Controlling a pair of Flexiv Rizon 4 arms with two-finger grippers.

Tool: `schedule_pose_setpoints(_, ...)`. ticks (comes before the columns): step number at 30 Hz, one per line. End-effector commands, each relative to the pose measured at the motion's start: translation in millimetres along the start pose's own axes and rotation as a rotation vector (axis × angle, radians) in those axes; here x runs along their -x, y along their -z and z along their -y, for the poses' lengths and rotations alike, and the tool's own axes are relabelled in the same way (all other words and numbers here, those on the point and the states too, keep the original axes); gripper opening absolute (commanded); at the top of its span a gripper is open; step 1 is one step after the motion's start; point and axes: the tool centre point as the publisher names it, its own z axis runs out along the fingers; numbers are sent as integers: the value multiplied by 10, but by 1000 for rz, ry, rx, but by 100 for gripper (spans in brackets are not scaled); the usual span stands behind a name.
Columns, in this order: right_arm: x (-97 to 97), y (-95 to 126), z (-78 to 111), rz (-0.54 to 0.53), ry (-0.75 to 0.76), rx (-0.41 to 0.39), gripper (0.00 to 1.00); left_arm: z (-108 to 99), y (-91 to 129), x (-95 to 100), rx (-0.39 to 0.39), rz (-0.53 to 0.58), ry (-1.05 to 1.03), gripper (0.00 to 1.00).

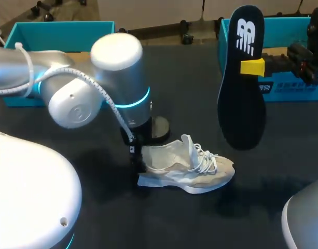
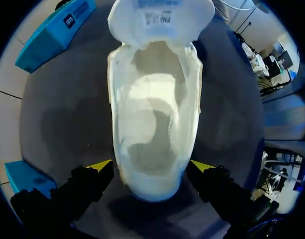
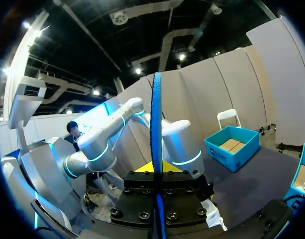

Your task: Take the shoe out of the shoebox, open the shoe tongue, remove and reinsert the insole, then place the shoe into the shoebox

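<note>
A pale beige shoe [image 1: 187,168] lies on the black table, toe to the right, laces loose. My left gripper [image 1: 137,155] stands open at its heel. In the left wrist view the yellow fingertips [image 2: 100,165] flank the heel of the shoe [image 2: 154,124], whose tongue [image 2: 162,20] is folded forward and whose inside is bare. My right gripper [image 1: 252,67] is shut on the black insole [image 1: 242,93], held upright in the air above and right of the shoe. In the right wrist view the insole [image 3: 156,114] runs edge-on between the fingers of that gripper [image 3: 156,172].
One teal shoebox [image 1: 60,33] stands at the back left behind my left arm, another teal box [image 1: 286,57] at the back right behind the right gripper. Bare black table [image 1: 200,223] lies in front of the shoe.
</note>
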Motion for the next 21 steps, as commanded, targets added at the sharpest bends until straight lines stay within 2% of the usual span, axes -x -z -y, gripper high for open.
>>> schedule_pose_setpoints(1, 16, -15, -11, -1, -1, -3, 0, -24, 236, -28, -15, 9, 1, 100)
schedule_pose_setpoints(5, 16, -15, -11, -1, -1, -3, 0, 29, 379, -28, -33, 35, -13, 100)
schedule_pose_setpoints(9, 16, -15, -11, -1, -1, -3, 0, 164, 412, 50, -42, 48, -26, 100)
schedule_pose_setpoints(16, 16, -15, -11, -1, -1, -3, 0, 423, 311, 295, -40, 64, -37, 100)
schedule_pose_setpoints(21, 16, -15, -11, -1, -1, -3, 0, 614, 190, 455, -43, 31, -41, 100)
